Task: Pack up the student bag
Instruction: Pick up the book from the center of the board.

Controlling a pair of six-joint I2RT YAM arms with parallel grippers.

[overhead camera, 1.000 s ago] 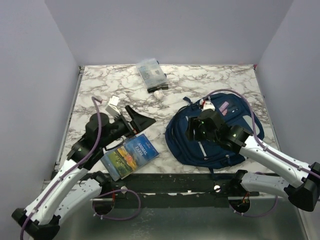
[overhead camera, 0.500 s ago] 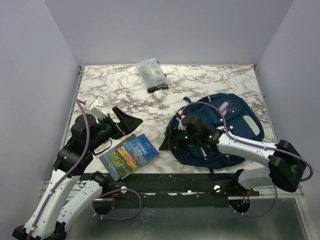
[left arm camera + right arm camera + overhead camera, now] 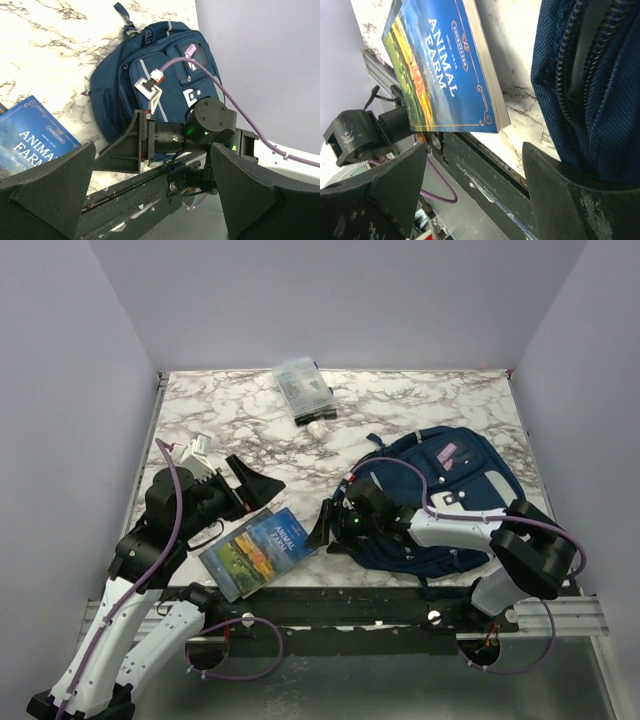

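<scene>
The student bag [image 3: 455, 495], a navy backpack with grey trim and a pink label, lies flat on the right half of the marble table [image 3: 380, 410]. Its zipper edge fills the right of the right wrist view [image 3: 590, 85]. A blue "Animal Farm" book [image 3: 260, 552] lies at the front edge, left of the bag. My right gripper [image 3: 326, 527] hangs low between the bag's left edge and the book, open and empty, the book [image 3: 445, 65] above its fingers. My left gripper [image 3: 262, 488] hovers open and empty just behind the book, looking toward the bag [image 3: 130, 85].
A clear plastic pouch [image 3: 303, 388] with dark contents lies at the back centre, a small white object [image 3: 318, 427] just in front of it. The black mounting rail [image 3: 350, 605] runs along the table's near edge. Grey walls close in the left, back and right.
My right gripper has slid left off the top of the bag to its left edge near the book, and its jaws have widened. My left arm drew back to the left, then held still.
</scene>
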